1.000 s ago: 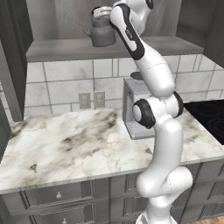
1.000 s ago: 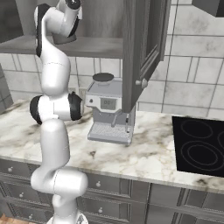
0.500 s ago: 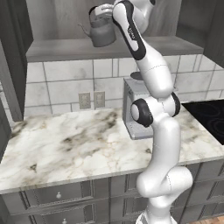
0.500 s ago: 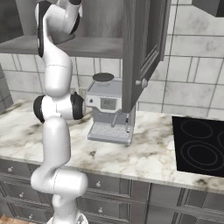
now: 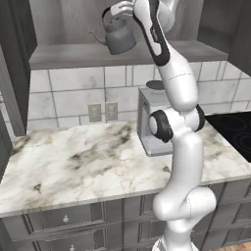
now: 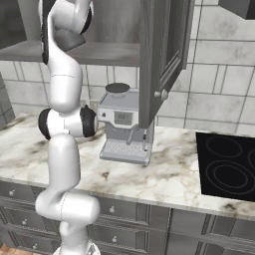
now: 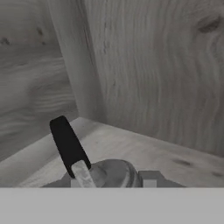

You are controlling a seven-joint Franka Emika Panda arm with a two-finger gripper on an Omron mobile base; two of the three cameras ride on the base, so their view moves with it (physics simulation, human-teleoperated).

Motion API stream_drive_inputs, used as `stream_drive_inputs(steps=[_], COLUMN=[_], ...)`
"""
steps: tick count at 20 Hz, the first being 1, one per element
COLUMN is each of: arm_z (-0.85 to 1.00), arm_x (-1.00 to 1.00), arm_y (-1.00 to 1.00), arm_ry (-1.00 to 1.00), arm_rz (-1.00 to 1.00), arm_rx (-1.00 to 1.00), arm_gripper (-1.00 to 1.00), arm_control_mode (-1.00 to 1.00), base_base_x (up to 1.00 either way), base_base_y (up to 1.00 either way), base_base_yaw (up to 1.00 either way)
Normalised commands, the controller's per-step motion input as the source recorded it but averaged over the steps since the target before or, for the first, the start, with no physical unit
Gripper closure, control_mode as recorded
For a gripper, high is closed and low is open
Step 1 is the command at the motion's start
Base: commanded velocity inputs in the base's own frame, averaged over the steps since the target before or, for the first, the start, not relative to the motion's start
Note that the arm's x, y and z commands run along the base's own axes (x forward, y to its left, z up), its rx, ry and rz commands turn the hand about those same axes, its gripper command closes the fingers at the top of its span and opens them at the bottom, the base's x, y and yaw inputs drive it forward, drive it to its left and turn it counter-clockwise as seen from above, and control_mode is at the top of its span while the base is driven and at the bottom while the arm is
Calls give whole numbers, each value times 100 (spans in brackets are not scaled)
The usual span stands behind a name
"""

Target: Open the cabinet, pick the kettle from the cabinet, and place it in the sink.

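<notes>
Kettle: I see the kettle (image 5: 119, 38) at the top centre of the left base view, held tilted above the cabinet (image 5: 122, 53) shelf, spout pointing to frame left, its black arched handle rising over the lid.
End effector: my end effector (image 5: 122, 8) sits at the very top of the left base view, right above the kettle, at the handle's upper arc.
Kettle against end effector: in the hand view the kettle (image 7: 111, 173) lies at the bottom centre, its rounded lid just under the camera; the black handle slants up to the left from beside one pale fingertip (image 7: 81, 172).
Grasp: I cannot tell from these views whether the fingers are apart or closed on the handle; they look to be touching it.
Cabinet: open; in the right base view one door (image 6: 162, 55) swings out at upper centre, its silver knob low on the edge.
Cabinet interior: grey wood-grain walls meet in a corner behind the kettle in the hand view.
Table: the marbled table (image 5: 83, 164) runs across the middle of the left base view, with a silver coffee machine (image 6: 123, 130) on it beside the arm.
</notes>
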Motion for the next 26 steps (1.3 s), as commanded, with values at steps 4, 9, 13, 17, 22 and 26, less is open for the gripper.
stream_drive_inputs(steps=[4, 9, 13, 17, 22, 26], arm_z=[-37, -43, -44, -52, -61, -51], arm_x=[-54, -65, -63, -65, -67, -66], arm_y=[-2, -2, -1, -3, -1, -3], arm_ry=[-14, -22, -18, -19, -24, -21], arm_rz=[0, -1, -5, -8, -10, -10], arm_rx=[13, 14, 12, 12, 12, 13], arm_gripper=[100, 100, 100, 100, 100, 100], arm_control_mode=[-100, -100, -100, -100, -100, -100], base_base_x=[0, 0, 0, 0, 0, 0], base_base_y=[0, 0, 0, 0, 0, 0], base_base_yaw=[0, 0, 0, 0, 0, 0])
